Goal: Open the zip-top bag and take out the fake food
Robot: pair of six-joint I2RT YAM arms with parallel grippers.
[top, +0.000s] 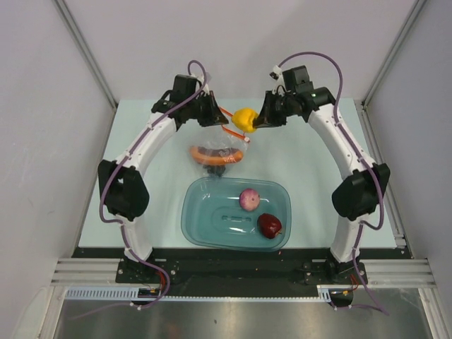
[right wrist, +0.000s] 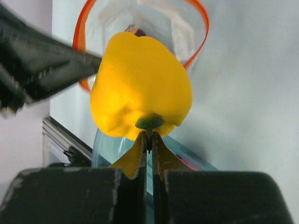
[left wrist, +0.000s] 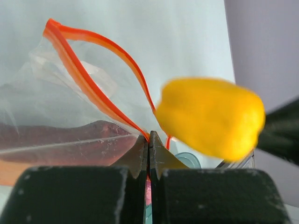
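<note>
1. Left gripper: my fingers are closed together on the orange-red zip strip of the bag. The strip runs out from the fingertips in an open loop, so the mouth of the bag is open.

2. Right gripper: my fingers are pinched on the green stem of the yellow pepper. The pepper is held off the table, just in front of the bag's mouth and outside it.

3. Bag position: in the top view the bag hangs from the left gripper at the far middle of the table, with its body trailing toward the tub.

4. Bag contents: the long orange-and-maroon slice lies inside. A small dark piece is just below it; I cannot tell what it is.

5. Tub contents: the teal tub sits at the near middle of the table. The onion and the apple lie in it, near each other.
</note>
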